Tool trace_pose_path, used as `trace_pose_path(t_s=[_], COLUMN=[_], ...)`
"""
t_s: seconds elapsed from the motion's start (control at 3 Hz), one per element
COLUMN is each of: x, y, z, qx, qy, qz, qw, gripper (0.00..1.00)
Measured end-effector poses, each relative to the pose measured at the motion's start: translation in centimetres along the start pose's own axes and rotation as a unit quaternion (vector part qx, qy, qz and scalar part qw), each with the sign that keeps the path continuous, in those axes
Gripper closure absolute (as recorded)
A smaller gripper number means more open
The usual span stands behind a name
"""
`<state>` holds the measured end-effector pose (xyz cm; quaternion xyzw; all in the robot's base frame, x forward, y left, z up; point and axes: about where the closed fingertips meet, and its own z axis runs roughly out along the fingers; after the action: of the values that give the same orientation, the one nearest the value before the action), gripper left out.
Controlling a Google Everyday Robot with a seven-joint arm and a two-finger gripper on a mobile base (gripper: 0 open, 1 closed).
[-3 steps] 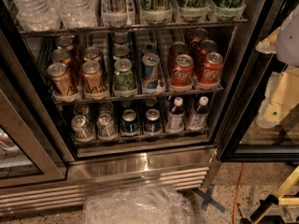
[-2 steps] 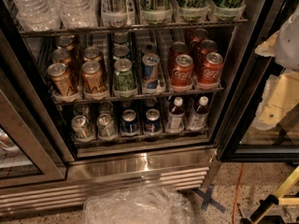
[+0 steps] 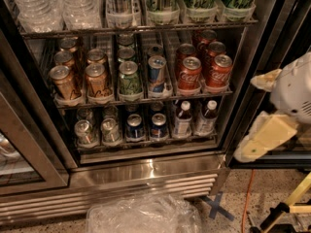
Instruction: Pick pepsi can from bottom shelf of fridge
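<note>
Blue pepsi can (image 3: 158, 125) far L of claw (image 3: 248, 115)

The dark blue, silver-topped pepsi can (image 3: 158, 125) stands upright beside its twin (image 3: 134, 126) on the black wire bottom shelf (image 3: 146, 147); the cream gripper (image 3: 250, 115) hangs outside right, fingers apart.

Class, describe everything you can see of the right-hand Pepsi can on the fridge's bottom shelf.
The pepsi can is dark blue with a silver top and stands upright at the front of the bottom shelf. Its twin stands to its left, a bottle to its right. Nothing grips it; the gripper hangs open outside the fridge, far right.
</note>
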<state>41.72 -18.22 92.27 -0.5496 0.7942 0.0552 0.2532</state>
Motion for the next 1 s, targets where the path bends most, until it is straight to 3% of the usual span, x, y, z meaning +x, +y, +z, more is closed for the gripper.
trace_pose_path(t_s=[0.33, 1.0], x=[-1.46, -2.14], y=[1.52, 1.54], z=[2.96, 2.82], qx=[-0.006, -0.003], qy=[-0.075, -0.100], qz=[0.014, 0.024], qw=[0.9970, 0.9947], gripper=[0.00, 0.00])
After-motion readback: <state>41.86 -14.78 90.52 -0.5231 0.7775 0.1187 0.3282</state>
